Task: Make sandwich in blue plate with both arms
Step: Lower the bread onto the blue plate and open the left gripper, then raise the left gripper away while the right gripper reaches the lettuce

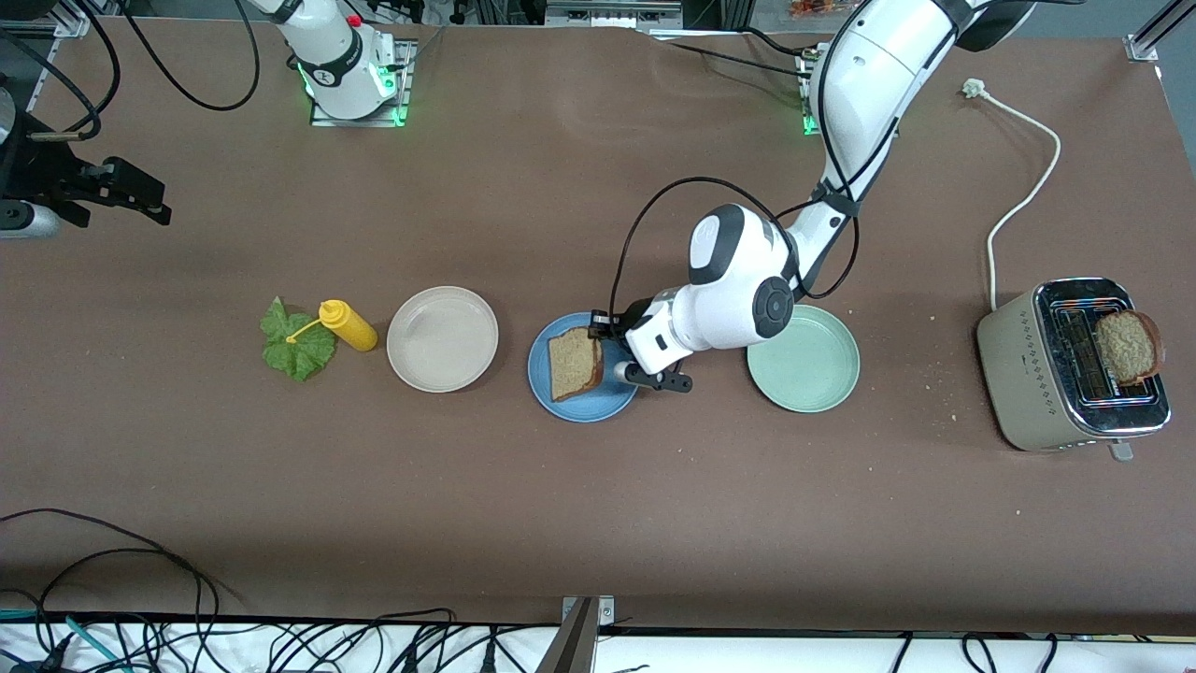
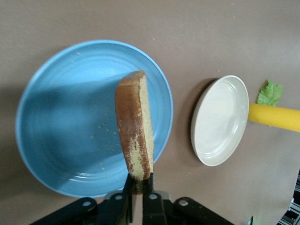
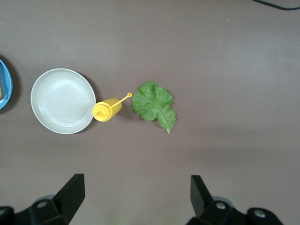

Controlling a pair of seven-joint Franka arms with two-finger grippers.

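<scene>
- A bread slice (image 2: 136, 126) is clamped by one edge in the left gripper (image 2: 139, 185), fingers closed on it, and is held tilted over the blue plate (image 1: 570, 397).
- The right gripper (image 3: 136, 199) is held spread wide and empty, high over the table above the lettuce (image 3: 154, 105); that arm waits.
- The lettuce lies touching a yellow bottle's (image 1: 348, 325) nozzle, beside the beige plate (image 1: 442, 338).
- A green plate (image 1: 804, 360) sits beside the blue plate, toward the left arm's end.
- A second slice (image 1: 1129, 347) stands in the toaster (image 1: 1028, 374).
</scene>
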